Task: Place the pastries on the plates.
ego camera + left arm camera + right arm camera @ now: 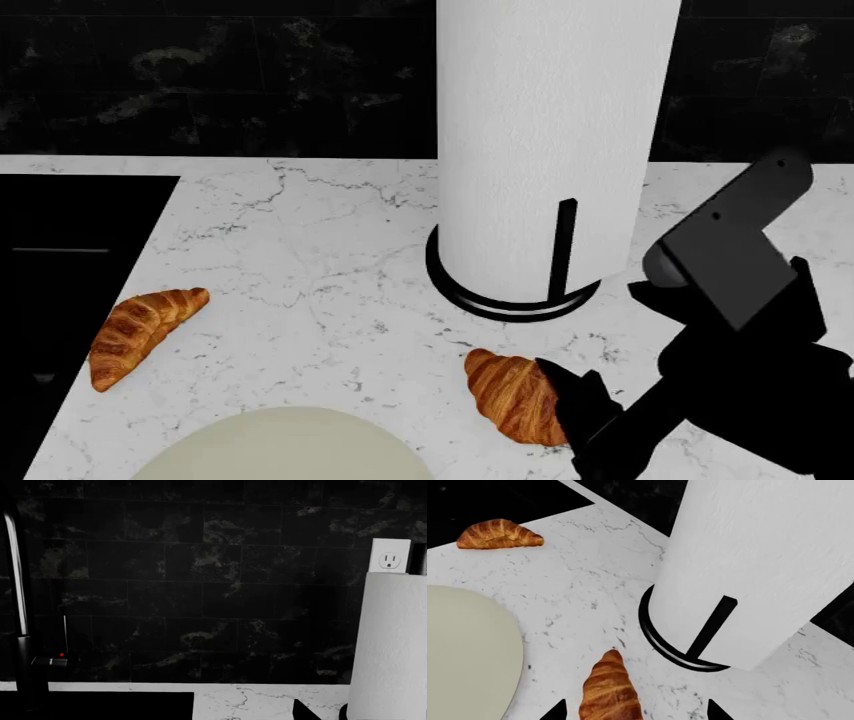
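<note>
One croissant (511,397) lies on the white marble counter in front of the paper-towel roll. My right gripper (577,410) is open just above it, and in the right wrist view (635,712) its two dark fingertips (558,711) stand on either side of the croissant (607,690) without closing on it. The second croissant (138,333) lies at the left near the black sink edge; it also shows in the right wrist view (497,535). The pale beige plate (280,448) sits at the near edge. The blue-rimmed plate is out of view. My left gripper (217,715) is open and empty, facing the backsplash.
A tall white paper-towel roll (554,140) on a black ring base (514,300) stands just behind the right gripper. A black sink (67,260) lies at the left, with a dark faucet (20,630). A black tiled backsplash with a wall outlet (389,556) is behind.
</note>
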You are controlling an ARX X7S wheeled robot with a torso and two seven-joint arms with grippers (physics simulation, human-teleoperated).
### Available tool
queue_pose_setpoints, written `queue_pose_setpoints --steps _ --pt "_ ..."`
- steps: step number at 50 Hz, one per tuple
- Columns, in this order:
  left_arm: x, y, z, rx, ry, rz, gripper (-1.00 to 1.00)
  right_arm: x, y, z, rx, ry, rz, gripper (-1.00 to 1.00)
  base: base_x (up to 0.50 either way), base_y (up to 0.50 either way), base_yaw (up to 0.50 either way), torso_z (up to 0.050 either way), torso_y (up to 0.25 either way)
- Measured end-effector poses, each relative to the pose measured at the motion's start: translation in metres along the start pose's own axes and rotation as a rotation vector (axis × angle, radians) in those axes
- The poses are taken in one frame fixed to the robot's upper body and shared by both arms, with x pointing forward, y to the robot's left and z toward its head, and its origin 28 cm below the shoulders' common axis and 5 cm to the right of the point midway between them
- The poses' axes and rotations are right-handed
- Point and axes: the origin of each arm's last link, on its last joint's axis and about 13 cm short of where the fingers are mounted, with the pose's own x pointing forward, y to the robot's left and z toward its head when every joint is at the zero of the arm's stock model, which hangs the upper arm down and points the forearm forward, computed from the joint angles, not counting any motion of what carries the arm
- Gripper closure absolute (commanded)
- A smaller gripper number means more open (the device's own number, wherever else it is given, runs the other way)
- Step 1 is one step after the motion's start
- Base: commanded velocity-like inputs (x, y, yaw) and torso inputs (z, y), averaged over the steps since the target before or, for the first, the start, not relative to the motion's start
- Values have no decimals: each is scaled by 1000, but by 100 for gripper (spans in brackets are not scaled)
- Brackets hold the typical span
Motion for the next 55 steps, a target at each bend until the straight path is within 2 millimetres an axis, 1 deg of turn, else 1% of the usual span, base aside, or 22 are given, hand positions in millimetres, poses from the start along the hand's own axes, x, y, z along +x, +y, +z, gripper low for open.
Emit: queue_pose_setpoints --steps 9,22,37,55 --pt "-1 0 3 4 0 -4 -100 13 1 -6 10 18 22 -100 0 0 0 0 0" --pt "-2 -3 4 3 1 -9 -100 26 3 -14 15 45 50 -100 0 0 0 0 0" --pt "-6 -4 4 0 9 -13 -100 35 7 -22 34 74 69 -100 0 0 0 0 0" --pt "-10 -5 6 -3 20 -15 -100 41 9 -31 53 105 79 -100 0 0 0 0 0"
